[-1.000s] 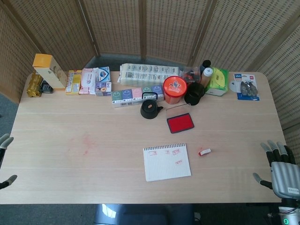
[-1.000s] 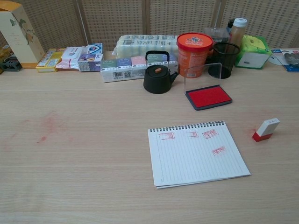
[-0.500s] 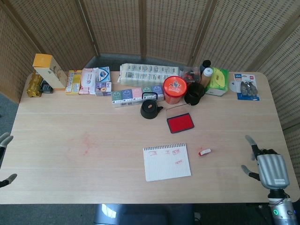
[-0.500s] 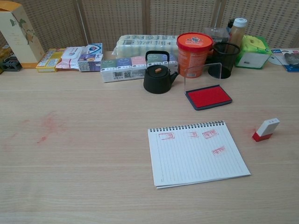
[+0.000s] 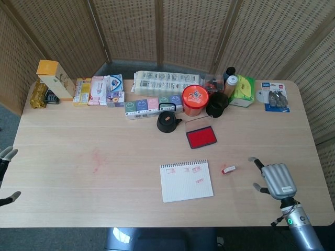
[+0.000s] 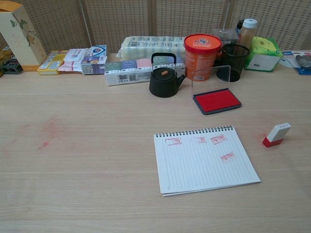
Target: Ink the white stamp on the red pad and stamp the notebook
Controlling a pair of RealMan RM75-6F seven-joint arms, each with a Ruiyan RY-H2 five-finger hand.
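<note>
A small white stamp with a red base (image 5: 228, 169) (image 6: 277, 134) lies on its side on the table, right of the notebook. The spiral notebook (image 5: 186, 181) (image 6: 206, 158) lies open with several red stamp marks near its top. Behind it sits the red ink pad (image 5: 201, 137) (image 6: 216, 100), its clear lid standing up. My right hand (image 5: 275, 180) hovers partly closed over the table right of the stamp, apart from it, fingers together. At the far left edge of the head view, my left hand (image 5: 6, 157) shows only as fingertips, open and holding nothing.
A black teapot (image 6: 164, 76), an orange tub (image 6: 202, 50) and a black mesh cup (image 6: 234, 62) stand just behind the ink pad. Boxes and packets (image 5: 99, 90) line the table's back edge. Faint red smudges (image 6: 48, 131) mark the wood at left.
My right hand has moved left from the table's right edge toward the stamp. The left hand and the objects have stayed put.
</note>
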